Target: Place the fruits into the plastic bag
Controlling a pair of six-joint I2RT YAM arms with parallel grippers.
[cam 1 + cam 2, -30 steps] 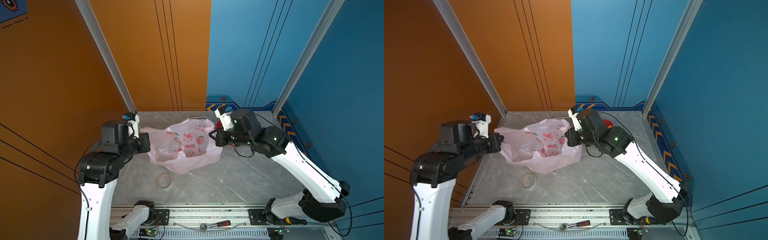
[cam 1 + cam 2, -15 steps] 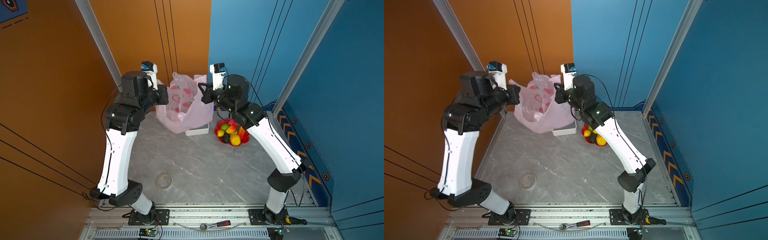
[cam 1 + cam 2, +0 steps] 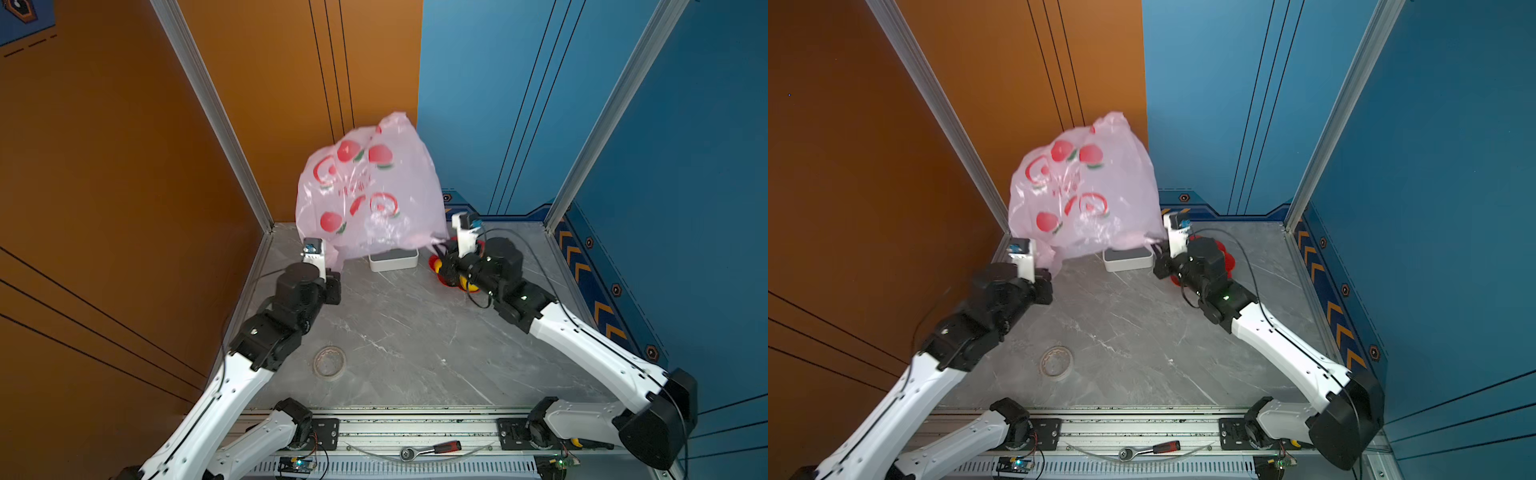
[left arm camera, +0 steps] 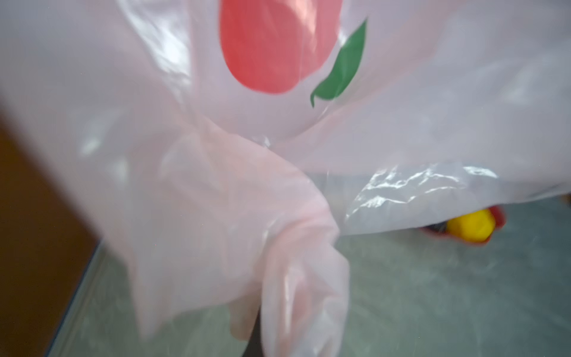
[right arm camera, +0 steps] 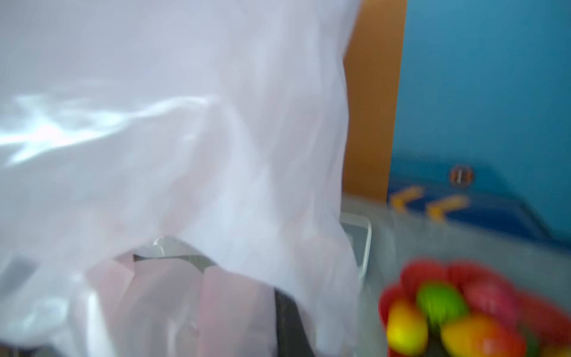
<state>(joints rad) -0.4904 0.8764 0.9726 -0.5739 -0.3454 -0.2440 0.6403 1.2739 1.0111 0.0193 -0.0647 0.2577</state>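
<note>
Top views first. My left gripper (image 3: 333,266) and my right gripper (image 3: 437,249) are each clenched on an edge of the plastic bag (image 3: 365,187). The bag balloons high above the tissue box (image 3: 392,259), full of air and nothing else that I can see. The fruits (image 3: 463,283) sit in the red dish (image 3: 433,262), just beside the tissue box on my right arm's side, half hidden under that wrist.

Over to the left wrist. Pink film fills nearly everything, and the plastic bag (image 4: 278,148) gathers into a tight twist right at my jaws. Past its hem one yellow fruit (image 4: 469,228) peeks out, on the dish rim.

Right wrist now, and it's blurry. Pale film drapes over my dark finger (image 5: 290,318), so the grasp is on the bag. A corner of the tissue box (image 5: 362,244) shows just behind the film. Next to it the fruits (image 5: 438,315) are piled in the dish, green and yellow-red.

My read: the bag is only being opened out. No fruit is inside yet, so every one is left to move.
</note>
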